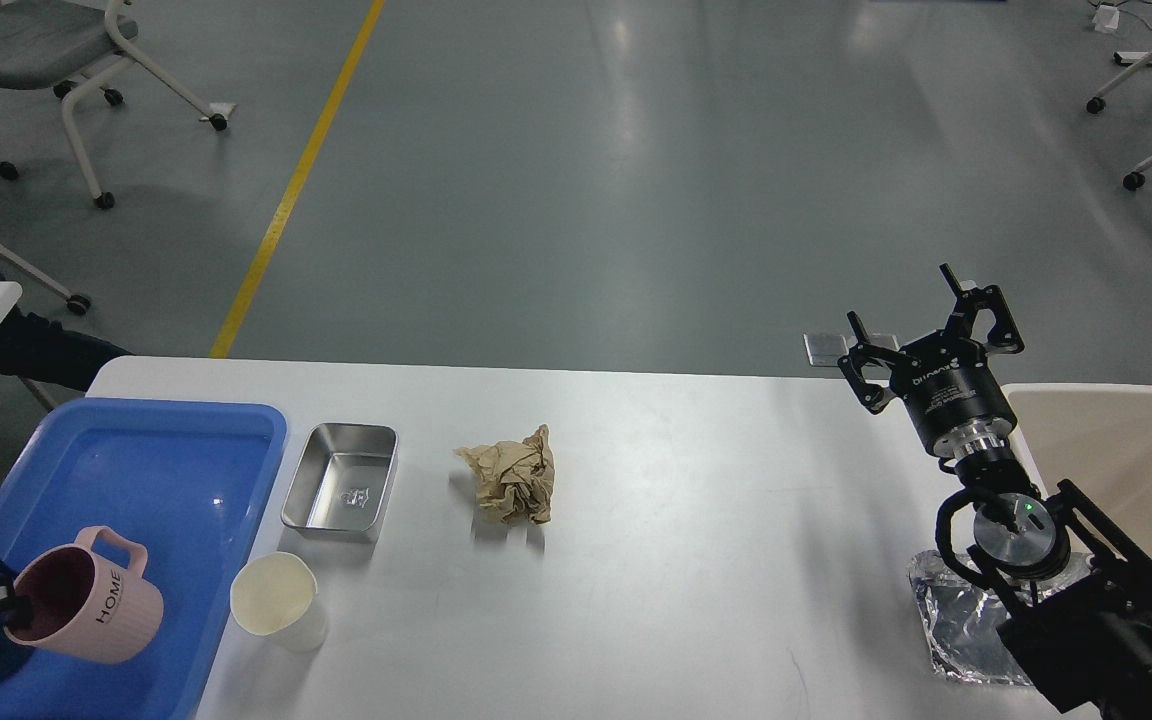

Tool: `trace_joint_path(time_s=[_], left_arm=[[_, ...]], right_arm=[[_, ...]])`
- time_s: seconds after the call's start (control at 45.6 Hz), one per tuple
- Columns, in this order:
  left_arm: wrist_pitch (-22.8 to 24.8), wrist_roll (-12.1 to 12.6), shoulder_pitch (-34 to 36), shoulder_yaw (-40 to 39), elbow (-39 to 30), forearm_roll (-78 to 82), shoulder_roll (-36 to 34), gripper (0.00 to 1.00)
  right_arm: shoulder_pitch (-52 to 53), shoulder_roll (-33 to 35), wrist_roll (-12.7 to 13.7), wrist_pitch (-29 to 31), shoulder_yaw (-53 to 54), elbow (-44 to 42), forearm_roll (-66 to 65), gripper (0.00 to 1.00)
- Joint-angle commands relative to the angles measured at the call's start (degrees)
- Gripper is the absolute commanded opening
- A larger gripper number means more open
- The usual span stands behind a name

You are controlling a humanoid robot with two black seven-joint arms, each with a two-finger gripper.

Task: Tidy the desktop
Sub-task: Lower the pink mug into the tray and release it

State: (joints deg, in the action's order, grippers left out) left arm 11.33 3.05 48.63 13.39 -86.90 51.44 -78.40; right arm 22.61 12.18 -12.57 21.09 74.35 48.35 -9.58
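Desktop (696,560) bears blue tray (176,440), steel dish (340,488), paper cup (279,602), crumpled paper (511,486), foil (956,630)

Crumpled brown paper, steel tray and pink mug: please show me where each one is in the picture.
crumpled brown paper (510,487), head view, middle of the wad.
steel tray (388,473), head view, its right wall.
pink mug (116,613), head view, ribbed side beside the word HOME.
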Motion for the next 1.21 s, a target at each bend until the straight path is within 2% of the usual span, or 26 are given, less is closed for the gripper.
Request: trace_joint_path(time_s=[0.0, 0.416, 0.548, 0.833, 1.03, 1.183], left_arm=[[-2.8, 0.0, -3.6, -0.4, 1.7, 0.7, 2.6, 0.07], [-3.9, 0.2, -4.2, -0.4, 4.0, 0.7, 4.7, 0.09], [-5.2, 0.6, -4.2, -0.6, 5.4, 0.4, 6.1, 0.35], [-5.3, 0.1, -4.1, -1.4, 5.4, -0.4, 7.0, 0.75], [-4.6, 0.2, -3.9, -6.8, 4.7, -2.7, 6.2, 0.90], [-3.2, 0.1, -3.2, -9.5, 3.8, -2.9, 3.7, 0.92]], right_arm=[[0.1, -0.1, 0.0, 0.0, 0.0, 0.1, 0.0, 1.00], [0.0, -0.1, 0.0, 0.0, 0.0, 0.1, 0.0, 1.00], [0.0, 0.0, 0.1, 0.0, 0.1, 0.1, 0.0, 1.00], [0.0, 0.2, 0.1, 0.0, 0.1, 0.1, 0.0, 1.00], [0.2, 0.0, 0.1, 0.0, 0.0, 0.1, -0.1, 1.00], [0.2, 0.1, 0.2, 0.0, 0.0, 0.1, 0.0, 1.00]])
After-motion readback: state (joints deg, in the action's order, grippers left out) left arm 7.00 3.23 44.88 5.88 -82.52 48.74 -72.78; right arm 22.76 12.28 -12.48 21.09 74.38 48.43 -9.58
